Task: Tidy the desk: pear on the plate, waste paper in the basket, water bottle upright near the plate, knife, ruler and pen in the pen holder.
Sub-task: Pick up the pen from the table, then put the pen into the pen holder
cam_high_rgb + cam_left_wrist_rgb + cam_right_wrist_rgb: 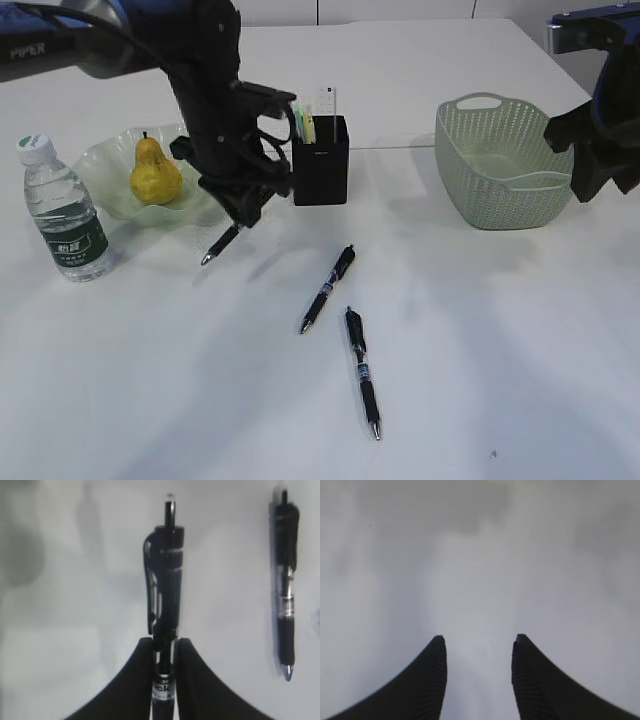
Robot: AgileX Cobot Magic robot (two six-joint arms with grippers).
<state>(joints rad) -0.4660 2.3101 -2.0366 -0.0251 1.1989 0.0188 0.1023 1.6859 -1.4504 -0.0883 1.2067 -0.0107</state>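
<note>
Pen (166, 585), black with clip, pinched in left tool (164, 647).

White desk (480, 330). Far left: green wavy plate (100, 165); water bottle (64, 210) upright just near-left of it. Black pen holder (320, 160) far centre. Sage basket (500, 160) far right. Two black pens loose at centre: one (328, 288) diagonal, other (362, 372) nearer, well apart from holder.

Wall (400, 10): pale, plain panels along the far side of the scene, with two thin vertical seams, centre and right. Speck (492, 455): tiny, dark, near right; kind unclear.
</note>
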